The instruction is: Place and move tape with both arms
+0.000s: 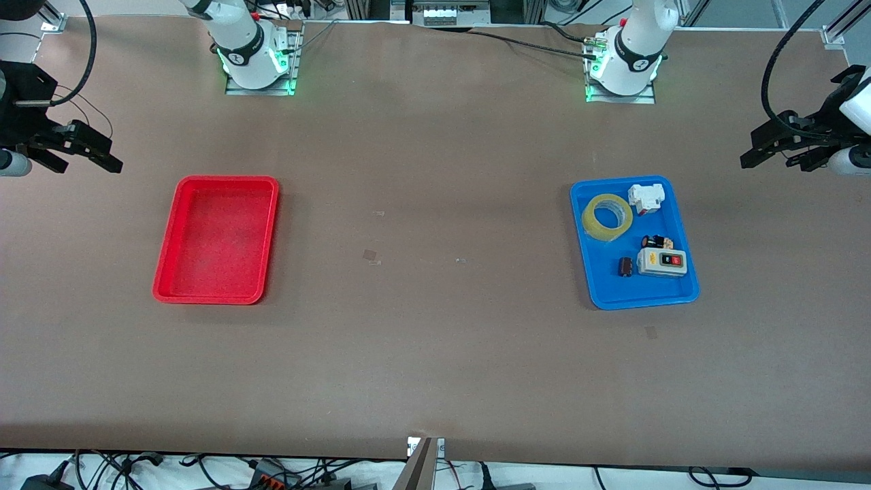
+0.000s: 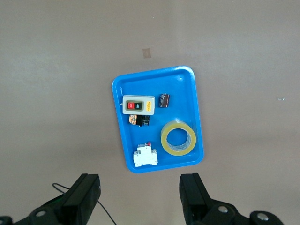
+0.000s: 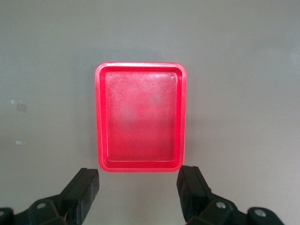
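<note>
The tape [image 1: 607,216], a yellowish translucent ring, lies in the blue tray [image 1: 674,294] toward the left arm's end of the table; it also shows in the left wrist view [image 2: 178,138]. My left gripper [image 1: 765,150] is open and empty, held high at the left arm's end of the table, off the blue tray; its jaws [image 2: 140,199] stand wide apart. My right gripper [image 1: 102,153] is open and empty, held high at the right arm's end, off the empty red tray [image 1: 169,272]. The red tray lies in the middle of the right wrist view [image 3: 99,117], with the right gripper [image 3: 139,197] open.
In the blue tray beside the tape lie a white breaker block [image 1: 646,197], a grey switch box with red and black buttons [image 1: 661,262], a small black cylinder [image 1: 625,267] and a small black-and-tan part [image 1: 656,241]. Brown table runs between the trays.
</note>
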`<state>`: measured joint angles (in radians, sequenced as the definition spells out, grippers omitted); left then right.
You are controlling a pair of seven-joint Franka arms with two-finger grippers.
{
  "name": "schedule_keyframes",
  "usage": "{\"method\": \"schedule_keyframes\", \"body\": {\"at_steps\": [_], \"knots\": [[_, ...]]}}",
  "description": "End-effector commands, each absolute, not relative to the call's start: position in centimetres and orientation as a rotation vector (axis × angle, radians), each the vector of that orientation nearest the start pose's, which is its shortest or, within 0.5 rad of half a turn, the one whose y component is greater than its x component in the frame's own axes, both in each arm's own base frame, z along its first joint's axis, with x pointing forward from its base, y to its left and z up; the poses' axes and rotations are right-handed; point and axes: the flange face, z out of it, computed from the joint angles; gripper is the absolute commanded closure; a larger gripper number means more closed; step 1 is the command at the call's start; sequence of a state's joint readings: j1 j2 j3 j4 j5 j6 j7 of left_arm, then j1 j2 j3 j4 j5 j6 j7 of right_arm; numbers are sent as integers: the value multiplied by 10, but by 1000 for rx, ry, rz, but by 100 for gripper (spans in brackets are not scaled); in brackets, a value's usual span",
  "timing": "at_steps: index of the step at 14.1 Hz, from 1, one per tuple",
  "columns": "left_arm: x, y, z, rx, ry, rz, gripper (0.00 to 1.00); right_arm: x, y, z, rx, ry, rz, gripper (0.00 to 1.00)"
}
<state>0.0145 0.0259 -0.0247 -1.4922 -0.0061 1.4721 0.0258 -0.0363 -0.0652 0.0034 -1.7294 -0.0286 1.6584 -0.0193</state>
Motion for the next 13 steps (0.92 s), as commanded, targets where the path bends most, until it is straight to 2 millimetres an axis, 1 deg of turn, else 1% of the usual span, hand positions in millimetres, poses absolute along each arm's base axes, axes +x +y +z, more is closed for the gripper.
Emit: {"method": "schedule_keyframes", "body": {"at_steps": [1,7,9,10,11,12,13], "knots": [[554,-6,643,-3159,36,53,0,526,-20,602,-3160,-5,8,0],[554,-6,642,-3154,35,58,0,528,-21,601,-3155,3,10,0],[553,-5,639,-3154,35,75,0,529,-20,601,-3157,1,8,0],[553,-4,632,-3152,35,99,0,531,-19,602,-3157,-11,6,0],[554,-1,618,-3152,37,140,0,531,-20,604,-3157,-14,3,0],[554,0,598,-3152,39,195,0,530,-19,603,-3157,-14,15,0],[556,-1,573,-3151,43,236,0,530,-19,602,-3161,-14,28,0]]}}
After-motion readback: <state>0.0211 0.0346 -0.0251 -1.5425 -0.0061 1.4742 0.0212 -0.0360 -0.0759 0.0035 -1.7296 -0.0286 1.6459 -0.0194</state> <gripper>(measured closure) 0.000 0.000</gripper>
